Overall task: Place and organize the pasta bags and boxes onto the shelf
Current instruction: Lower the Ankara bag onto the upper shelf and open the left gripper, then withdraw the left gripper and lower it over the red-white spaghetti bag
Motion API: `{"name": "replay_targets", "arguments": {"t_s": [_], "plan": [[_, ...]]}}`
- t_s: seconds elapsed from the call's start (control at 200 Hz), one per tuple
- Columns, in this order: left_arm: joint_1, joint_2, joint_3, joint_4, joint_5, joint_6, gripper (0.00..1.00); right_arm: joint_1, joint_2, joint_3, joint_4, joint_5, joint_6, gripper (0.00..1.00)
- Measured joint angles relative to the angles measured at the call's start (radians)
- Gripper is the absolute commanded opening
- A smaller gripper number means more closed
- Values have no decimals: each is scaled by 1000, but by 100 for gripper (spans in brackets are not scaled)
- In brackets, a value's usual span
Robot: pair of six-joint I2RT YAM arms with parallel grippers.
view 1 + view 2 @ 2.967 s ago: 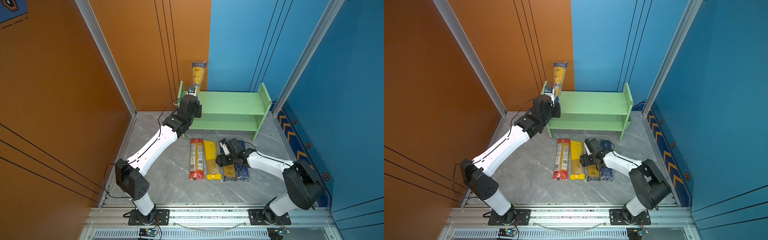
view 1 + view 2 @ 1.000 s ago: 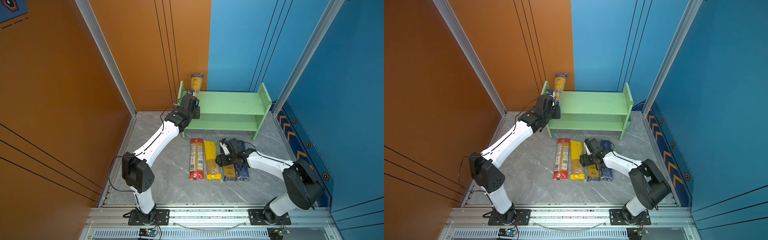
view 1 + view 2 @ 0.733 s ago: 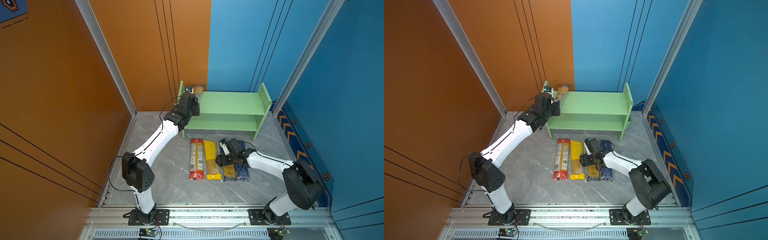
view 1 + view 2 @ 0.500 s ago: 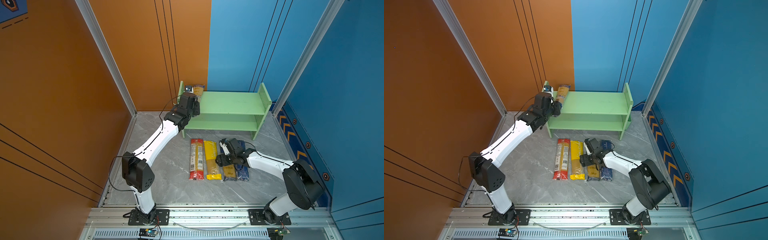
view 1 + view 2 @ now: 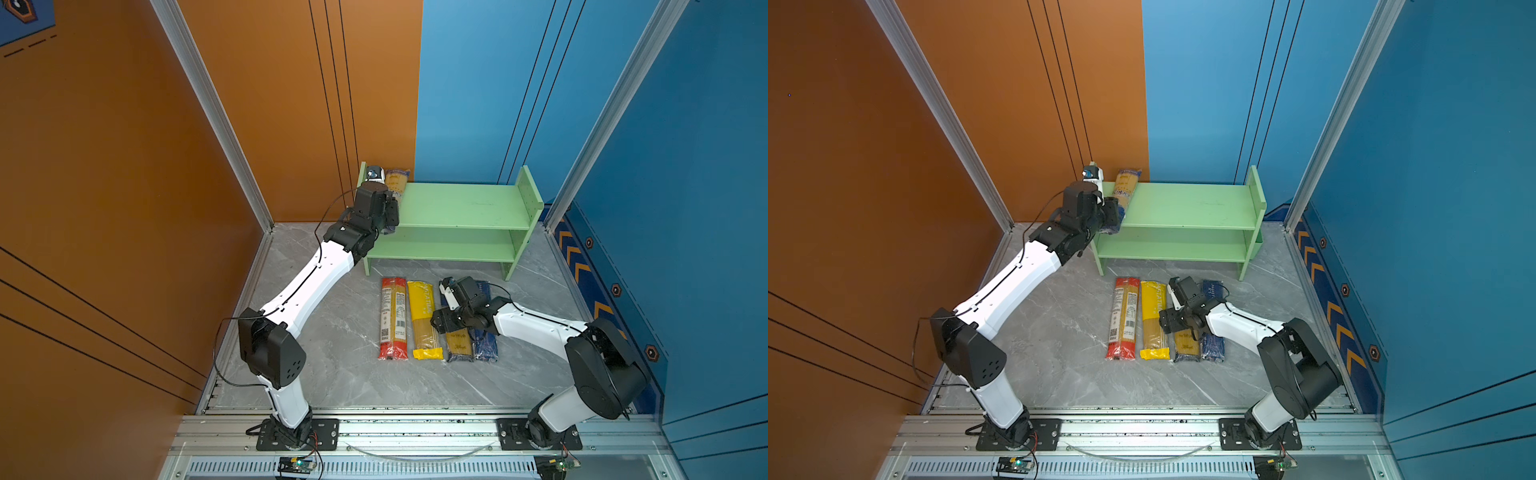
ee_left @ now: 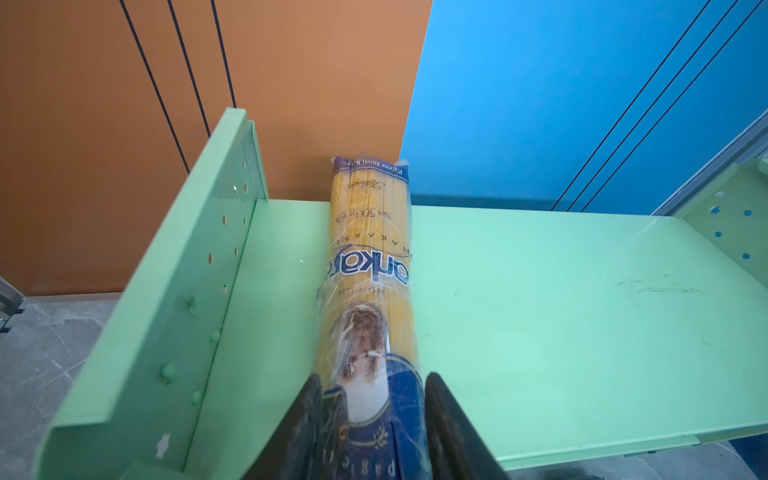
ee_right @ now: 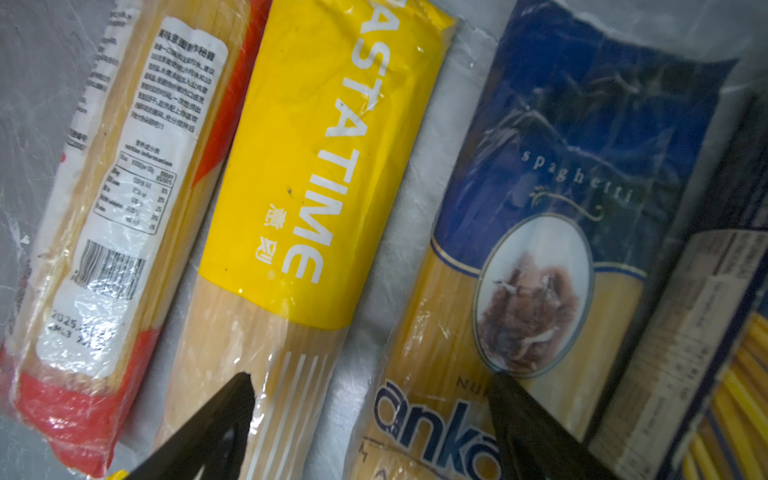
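A blue-and-yellow "ankara" bag [image 6: 368,257] lies flat at the left end of the light-green shelf's top tier [image 6: 540,311], beside the drilled side panel. My left gripper [image 6: 372,386] has let go of its near blue end, with a finger still at each side. Both top views show this bag [image 5: 397,183] [image 5: 1126,185], the gripper [image 5: 390,210] and the shelf [image 5: 465,205]. On the floor lie a red-ended clear bag [image 7: 124,187], a yellow bag [image 7: 324,166], a second ankara bag [image 7: 532,249] and a dark blue pack [image 7: 706,332]. Just above them my right gripper [image 7: 370,415] hangs open, straddling the yellow and ankara bags.
The row of floor packs [image 5: 423,320] lies in front of the shelf. The lower tier [image 5: 440,249] holds nothing. An orange wall stands behind and to the left of the shelf, a blue wall [image 5: 478,104] behind and to its right.
My left arm has tipped the ankara bag down from upright above the shelf's left end to flat on the top tier. The right arm has not moved.
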Motion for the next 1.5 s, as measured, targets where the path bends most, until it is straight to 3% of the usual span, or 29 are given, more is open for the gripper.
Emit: {"name": "replay_targets", "arguments": {"t_s": [0.325, 0.701, 1.181, 1.312, 1.392, 1.497], "plan": [[0, -177, -118, 56, 12, 4, 52, 11, 0, 6, -1, 0, 0, 87], [-14, -397, -425, 87, 23, -2, 55, 34, -1, 21, -8, 1, 0, 87], [-41, -602, -829, 89, 37, -114, 57, 93, -12, 43, -20, 50, 3, 87], [-52, -620, -938, 88, 54, -155, 61, 118, -12, 62, -27, 97, 4, 87], [-61, -630, -1004, 87, 64, -182, 71, 146, -12, 75, -26, 136, 10, 87], [-73, -647, -1081, 81, 71, -219, 74, 180, -11, 82, -25, 185, 24, 87]]}}
